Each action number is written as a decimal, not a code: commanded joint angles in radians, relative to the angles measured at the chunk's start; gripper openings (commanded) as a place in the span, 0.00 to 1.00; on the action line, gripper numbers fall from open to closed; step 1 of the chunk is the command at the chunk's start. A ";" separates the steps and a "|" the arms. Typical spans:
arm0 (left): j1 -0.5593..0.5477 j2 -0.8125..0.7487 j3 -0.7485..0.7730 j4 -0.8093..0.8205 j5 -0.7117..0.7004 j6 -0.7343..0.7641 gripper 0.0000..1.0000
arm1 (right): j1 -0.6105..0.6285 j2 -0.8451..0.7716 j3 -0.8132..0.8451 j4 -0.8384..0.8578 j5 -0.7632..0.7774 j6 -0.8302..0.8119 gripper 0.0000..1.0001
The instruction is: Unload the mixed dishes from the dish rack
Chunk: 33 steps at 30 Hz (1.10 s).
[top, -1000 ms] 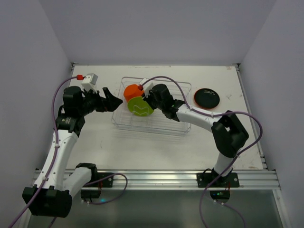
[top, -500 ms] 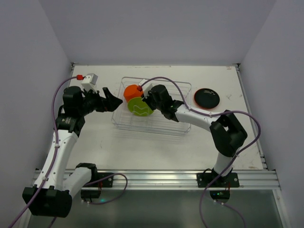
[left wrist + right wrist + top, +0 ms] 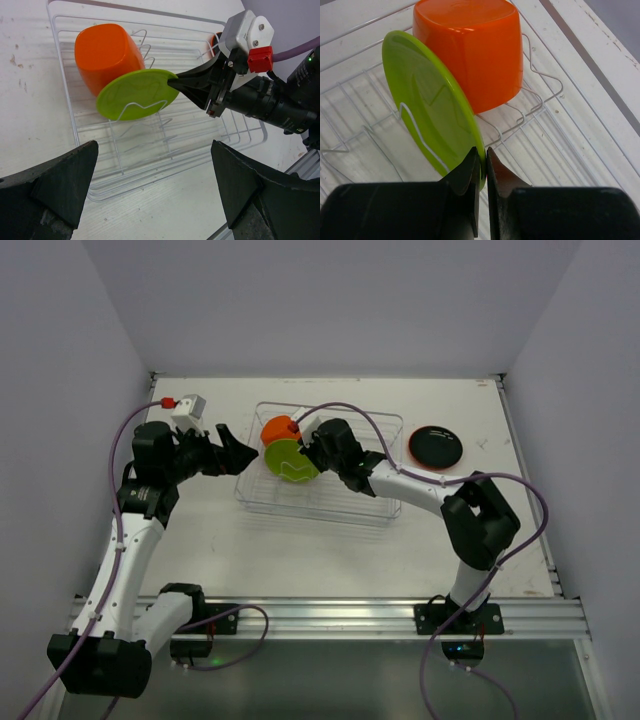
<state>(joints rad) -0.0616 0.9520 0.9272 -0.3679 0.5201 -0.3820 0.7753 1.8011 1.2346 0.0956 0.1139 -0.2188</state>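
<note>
1. White table (image 3: 330, 550), pale walls (image 3: 330, 300) on three sides; black plate (image 3: 436, 447) lies right of dish rack (image 3: 290, 502).
2. I read right gripper (image 3: 481, 156) clamped on lime-green plate (image 3: 425, 110) rim, plate on edge in rack.
3. My left gripper (image 3: 154, 150) gapes wide, empty.

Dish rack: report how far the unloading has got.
Done: a black round plate lies on the table, right of the clear wire-divided dish rack. In hand: the right gripper is shut on the rim of the lime-green round plate, which stands in the dividers. Left: that plate and the orange faceted cup behind it are both in the rack. The left gripper hangs open and empty beside the rack's left end.
</note>
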 commanded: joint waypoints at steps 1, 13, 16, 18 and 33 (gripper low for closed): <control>-0.007 -0.004 -0.002 0.004 -0.002 0.014 1.00 | 0.009 -0.003 -0.004 0.038 0.012 0.007 0.00; -0.007 -0.009 0.001 0.004 0.000 0.012 1.00 | 0.009 -0.103 -0.020 0.053 0.090 -0.037 0.00; -0.007 -0.010 0.002 0.003 0.000 0.012 1.00 | 0.009 -0.127 -0.021 0.050 0.096 -0.051 0.00; -0.007 -0.010 0.004 0.003 0.000 0.012 1.00 | 0.007 -0.152 -0.024 0.049 0.095 -0.059 0.00; -0.007 -0.007 0.009 0.004 0.008 0.006 1.00 | -0.053 -0.272 -0.067 0.027 0.083 -0.041 0.00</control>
<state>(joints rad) -0.0616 0.9516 0.9272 -0.3683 0.5201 -0.3824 0.7570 1.6138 1.1858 0.0826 0.1917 -0.2878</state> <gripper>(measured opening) 0.997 0.079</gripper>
